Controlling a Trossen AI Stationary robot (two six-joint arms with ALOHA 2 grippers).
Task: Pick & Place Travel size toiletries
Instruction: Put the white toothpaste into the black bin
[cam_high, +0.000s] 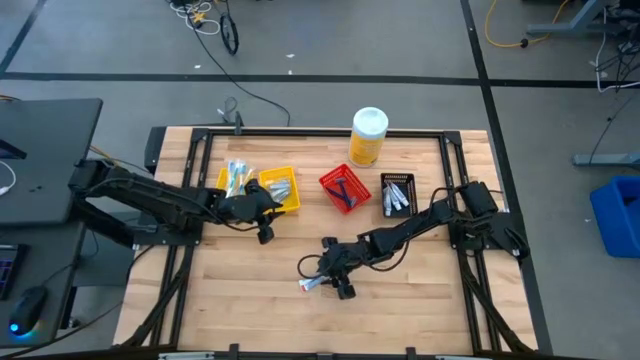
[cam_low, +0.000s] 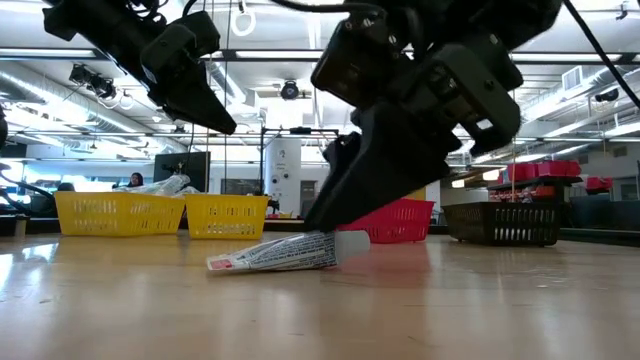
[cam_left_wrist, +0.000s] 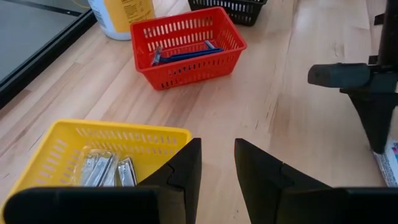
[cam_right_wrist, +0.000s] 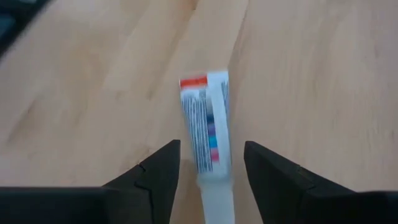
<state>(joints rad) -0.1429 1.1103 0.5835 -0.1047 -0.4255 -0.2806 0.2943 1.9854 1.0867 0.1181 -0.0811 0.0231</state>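
Note:
A small white toothpaste tube (cam_high: 312, 284) lies flat on the wooden table, its cap end under my right gripper (cam_high: 324, 277). In the right wrist view the tube (cam_right_wrist: 208, 124) runs out from between the open fingers (cam_right_wrist: 211, 149), with a gap on each side. The low view shows the tube (cam_low: 275, 254) resting on its side beneath the lowered right gripper (cam_low: 325, 225). My left gripper (cam_high: 262, 228) hovers open above the table beside a yellow bin (cam_left_wrist: 93, 149) of silvery packets (cam_left_wrist: 106, 171); its fingers (cam_left_wrist: 217, 149) hold nothing.
Along the far side stand two yellow bins (cam_high: 238, 180) (cam_high: 282, 190), a red bin (cam_high: 343, 188) holding blue-handled items, a black bin (cam_high: 397, 194) and a tall yellow canister (cam_high: 368, 136). Bare wood lies along the near edge. A desk with a keyboard and mouse stands left of the table.

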